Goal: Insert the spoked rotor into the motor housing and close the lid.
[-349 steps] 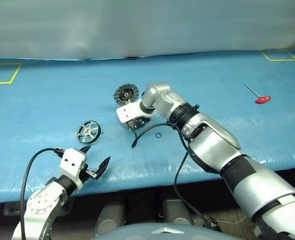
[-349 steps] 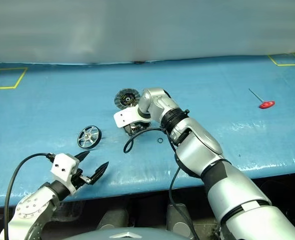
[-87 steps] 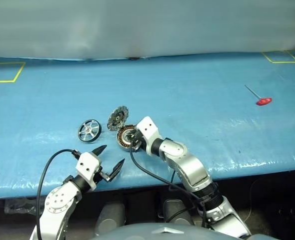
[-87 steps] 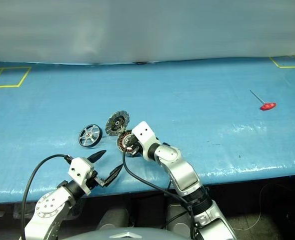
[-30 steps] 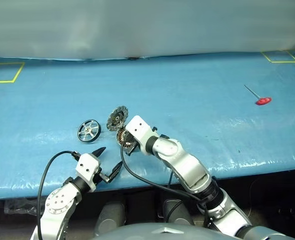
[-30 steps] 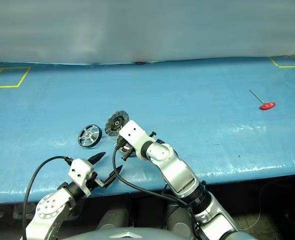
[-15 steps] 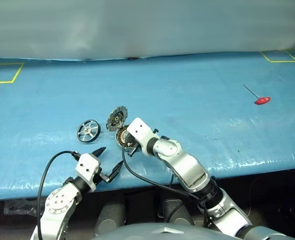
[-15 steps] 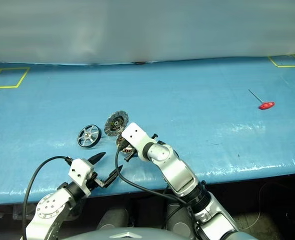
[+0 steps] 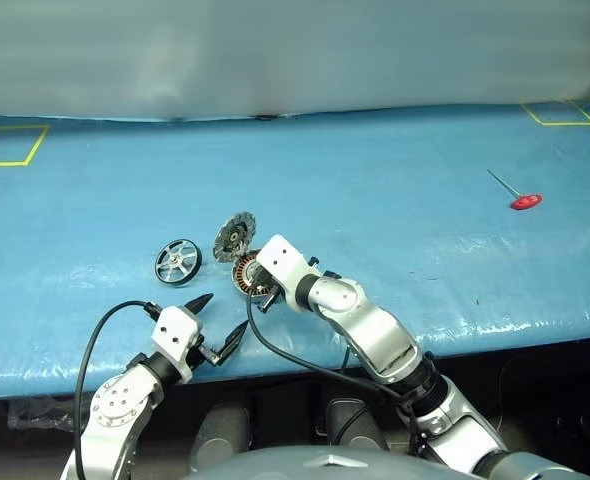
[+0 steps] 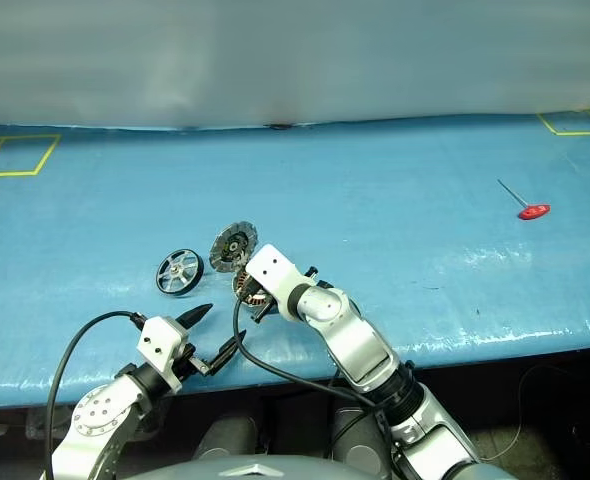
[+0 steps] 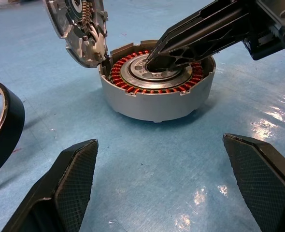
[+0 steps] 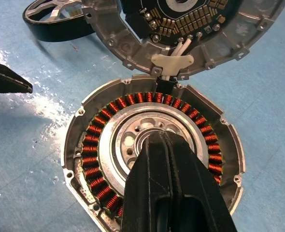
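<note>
Copper-ringed motor housing (image 11: 158, 87) sitting on the blue counter (image 9: 395, 200), straight ahead of the left gripper (image 11: 164, 181) and directly under the right gripper (image 12: 169, 145). Pressing closed right jaws tip-down into the silver centre hub, holding nothing between them. Compared with a few seconds back, having come nearer the robot and turned, the housing shifted nearer too; over the last second, barely shifting at all. Looking like steadying or nudging the cup into place rather than gripping it.

Hanging back with left jaws spread wide and empty, low over the counter, housing between the two pads and a little beyond them. Not moving either across the last second.

Standing tilted open at the housing's far rim, just beyond the right jaws: the lid (image 12: 191, 29), dark detailed face showing, white connector at the joint. Leaving the bore free.

Resting on its rim beside the lid, to the left of the right jaws and apart from the housing: the spoked rotor (image 9: 178, 262), untouched. So insertion not yet begun; probably needing the right jaws off the hub first, then a pick-up of the rotor.
</note>
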You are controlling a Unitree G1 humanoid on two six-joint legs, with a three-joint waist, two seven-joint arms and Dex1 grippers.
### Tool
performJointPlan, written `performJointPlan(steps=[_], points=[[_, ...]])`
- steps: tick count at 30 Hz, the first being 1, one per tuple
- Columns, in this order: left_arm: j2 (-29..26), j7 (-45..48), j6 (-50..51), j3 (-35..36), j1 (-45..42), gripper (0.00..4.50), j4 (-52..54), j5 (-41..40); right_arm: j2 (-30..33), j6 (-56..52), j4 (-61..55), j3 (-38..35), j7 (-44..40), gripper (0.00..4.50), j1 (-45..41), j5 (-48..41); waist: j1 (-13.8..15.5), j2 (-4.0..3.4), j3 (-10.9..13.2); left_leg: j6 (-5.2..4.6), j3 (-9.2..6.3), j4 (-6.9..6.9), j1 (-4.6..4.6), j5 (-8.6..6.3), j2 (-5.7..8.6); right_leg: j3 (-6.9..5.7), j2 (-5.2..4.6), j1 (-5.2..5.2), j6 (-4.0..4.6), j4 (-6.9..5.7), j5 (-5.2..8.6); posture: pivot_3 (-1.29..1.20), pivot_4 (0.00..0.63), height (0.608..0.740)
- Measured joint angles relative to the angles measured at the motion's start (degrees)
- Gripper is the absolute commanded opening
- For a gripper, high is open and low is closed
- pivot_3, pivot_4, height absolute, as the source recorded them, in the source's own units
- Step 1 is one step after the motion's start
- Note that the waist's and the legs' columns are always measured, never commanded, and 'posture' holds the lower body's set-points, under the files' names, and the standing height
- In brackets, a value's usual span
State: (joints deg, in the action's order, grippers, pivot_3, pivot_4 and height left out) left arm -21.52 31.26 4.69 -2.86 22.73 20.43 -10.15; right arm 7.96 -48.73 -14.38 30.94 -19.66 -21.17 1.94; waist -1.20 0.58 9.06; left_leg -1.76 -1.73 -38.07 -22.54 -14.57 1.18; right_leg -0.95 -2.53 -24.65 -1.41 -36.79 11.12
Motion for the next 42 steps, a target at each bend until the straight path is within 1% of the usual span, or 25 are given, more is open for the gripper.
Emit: performJointPlan(steps=[17, 20, 26, 29, 33, 38, 41, 42], points=[[0.1, -0.1, 1.0, -0.1, -0.2, 4.50, 0.0, 0.0, -0.8, -0.1, 0.2, -0.6, -0.2, 0.02, 0.0, -0.2, 0.0, 0.00, 0.0, 0.00, 0.00, 0.01, -0.01, 0.00, 0.00, 0.00, 0.00, -0.01, 0.00, 0.00, 0.00, 0.00, 0.150, 0.740], [0.2, -0.1, 1.0, -0.1, -0.1, 4.50, 0.0, 0.0, -1.4, -0.5, -1.0, -2.0, -0.9, 0.02, 0.2, -1.7, 0.0, 0.00, 0.0, 0.00, 0.00, 0.02, -0.02, 0.00, 0.00, 0.00, 0.00, -0.02, 0.00, 0.00, 0.00, 0.00, 0.150, 0.740], [-0.7, 0.6, 1.2, 0.6, 1.4, 4.50, 2.1, -1.5, -1.2, -2.8, -9.3, -7.5, -5.0, 0.02, 0.7, -8.4, 0.0, 0.00, 0.0, -0.01, -0.03, 0.03, -0.03, -0.01, -0.01, 0.00, -0.07, -0.02, 0.00, 0.04, 0.00, 0.00, 0.150, 0.740], [-4.1, 2.8, 3.2, 2.7, 2.7, 4.50, 6.1, -4.5, 1.2, -3.9, -12.0, -8.6, -6.7, 0.02, 1.0, -10.5, 0.0, 0.00, 0.0, -0.01, -0.05, 0.03, -0.02, -0.01, -0.08, -0.02, -0.07, -0.01, 0.02, 0.05, 0.02, 0.00, 0.150, 0.740], [-8.3, 4.5, 7.6, 7.2, 3.7, 4.50, 10.1, -8.9, 3.9, -4.1, -13.2, -9.4, -7.9, 0.02, 1.9, -11.9, -0.2, 0.00, 0.0, -0.01, -0.05, 0.03, -0.03, -0.01, -0.11, -0.02, -0.04, -0.03, 0.04, 0.03, 0.03, 0.00, 0.150, 0.740], [-14.4, 5.3, 15.1, 15.4, 3.0, 4.50, 14.0, -13.2, 5.2, -4.0, -13.1, -9.4, -7.4, 0.02, 2.3, -12.1, -0.2, -0.01, 0.0, 0.00, -0.04, 0.04, -0.02, -0.01, -0.12, -0.02, 0.02, -0.04, 0.05, 0.01, 0.04, 0.00, 0.150, 0.740], [-18.8, 6.7, 19.9, 19.8, 1.2, 3.88, 14.5, -16.3, 4.9, -3.9, -13.1, -9.3, -6.7, 0.00, 2.4, -12.1, -0.2, -0.01, 0.0, 0.00, -0.04, 0.04, -0.02, 0.00, -0.09, -0.04, 0.14, -0.04, 0.05, 0.01, 0.04, 0.00, 0.150, 0.740], [-19.8, 7.2, 21.1, 21.1, 0.7, 3.56, 14.5, -17.2, 4.8, -3.8, -13.1, -9.2, -6.5, 0.00, 2.5, -12.1, -0.2, 0.00, 0.0, 0.00, -0.03, 0.04, -0.03, 0.00, -0.09, -0.03, 0.15, -0.03, 0.04, 0.03, 0.03, 0.00, 0.150, 0.740]])
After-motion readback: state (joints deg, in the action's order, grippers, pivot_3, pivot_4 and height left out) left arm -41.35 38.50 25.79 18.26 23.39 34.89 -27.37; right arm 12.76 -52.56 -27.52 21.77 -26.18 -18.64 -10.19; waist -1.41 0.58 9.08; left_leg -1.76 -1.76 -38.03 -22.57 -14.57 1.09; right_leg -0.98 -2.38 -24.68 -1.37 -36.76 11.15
